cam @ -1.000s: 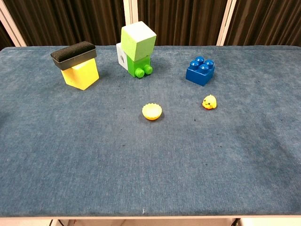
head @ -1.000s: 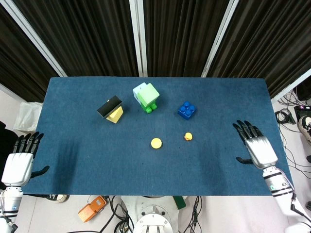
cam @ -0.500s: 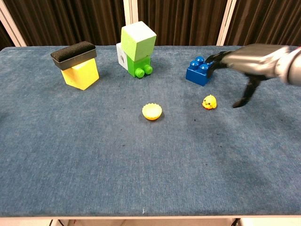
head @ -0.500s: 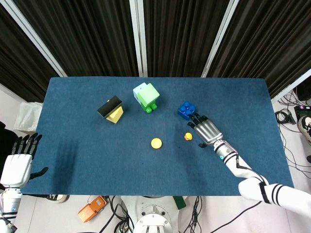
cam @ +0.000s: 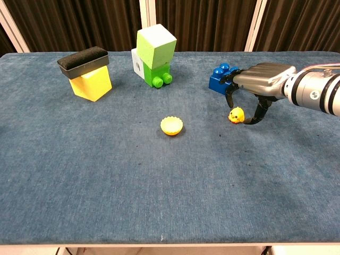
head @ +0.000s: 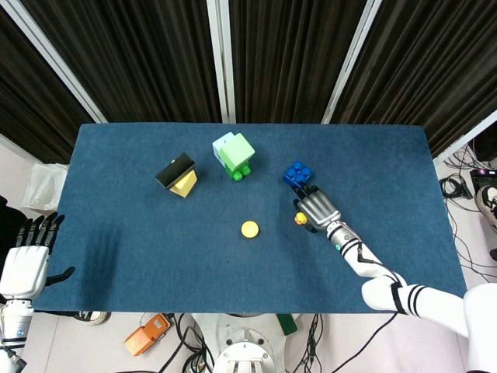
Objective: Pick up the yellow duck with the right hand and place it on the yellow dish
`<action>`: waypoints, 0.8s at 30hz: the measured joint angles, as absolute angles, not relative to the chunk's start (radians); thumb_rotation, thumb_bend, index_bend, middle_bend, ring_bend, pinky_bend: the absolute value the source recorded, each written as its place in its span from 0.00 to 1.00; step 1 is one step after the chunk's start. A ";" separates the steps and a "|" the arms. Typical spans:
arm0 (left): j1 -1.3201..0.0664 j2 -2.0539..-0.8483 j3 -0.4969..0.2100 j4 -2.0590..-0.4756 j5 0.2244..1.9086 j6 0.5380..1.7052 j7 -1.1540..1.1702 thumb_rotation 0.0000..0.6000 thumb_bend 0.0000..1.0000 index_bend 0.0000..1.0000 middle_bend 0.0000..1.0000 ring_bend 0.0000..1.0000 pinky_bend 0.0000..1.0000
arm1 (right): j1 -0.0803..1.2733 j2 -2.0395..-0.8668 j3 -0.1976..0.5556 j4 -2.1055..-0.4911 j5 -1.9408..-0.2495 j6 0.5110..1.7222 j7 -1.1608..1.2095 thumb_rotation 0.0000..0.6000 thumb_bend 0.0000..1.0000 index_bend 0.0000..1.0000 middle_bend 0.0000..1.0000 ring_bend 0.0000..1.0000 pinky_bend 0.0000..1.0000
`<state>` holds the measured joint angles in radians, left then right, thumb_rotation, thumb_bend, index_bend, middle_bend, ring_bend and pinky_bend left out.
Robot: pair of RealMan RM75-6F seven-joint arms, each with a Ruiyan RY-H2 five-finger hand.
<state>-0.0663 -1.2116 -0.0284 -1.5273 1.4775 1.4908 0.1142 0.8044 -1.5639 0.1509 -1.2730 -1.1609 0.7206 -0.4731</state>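
The small yellow duck (cam: 236, 115) stands on the blue table, just in front of the blue brick; the head view shows the duck (head: 300, 219) peeking out at the hand's left edge. My right hand (cam: 260, 82) hovers palm-down over it. One finger hangs down at the duck's left and the thumb curves down at its right, both right at it. The head view has this right hand (head: 317, 210) partly covering the duck. The yellow dish (cam: 171, 126) lies to the duck's left, also seen as the yellow dish (head: 249, 229). My left hand (head: 27, 260) rests spread off the table's left front corner.
A blue studded brick (cam: 220, 79) sits right behind the right hand, partly hidden by it. A green and white block stack (cam: 154, 53) stands at the back centre. A yellow block with a black pad on top (cam: 87, 71) is at the back left.
My right hand has swung in from the table's right edge, lowered over the duck and curled its fingers down around it. The duck, dish and left hand have stayed put.
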 measured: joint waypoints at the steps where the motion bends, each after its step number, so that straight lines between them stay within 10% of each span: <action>1: -0.066 -1.212 -0.029 -1.526 1.477 1.490 0.113 1.00 0.00 0.02 0.05 0.03 0.00 | 0.805 -1.568 0.149 -1.266 -1.167 0.723 -0.464 1.00 0.40 0.51 0.15 0.15 0.27; 24: -0.060 -1.207 -0.030 -1.528 1.482 1.501 0.106 1.00 0.00 0.02 0.05 0.03 0.00 | 0.791 -1.470 0.144 -1.446 -1.332 0.877 -0.317 1.00 0.47 0.64 0.19 0.18 0.28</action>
<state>-0.0604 -1.2066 -0.0299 -1.5275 1.4821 1.5013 0.1063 0.7910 -1.4702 0.1440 -1.4459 -1.3320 0.8766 -0.3168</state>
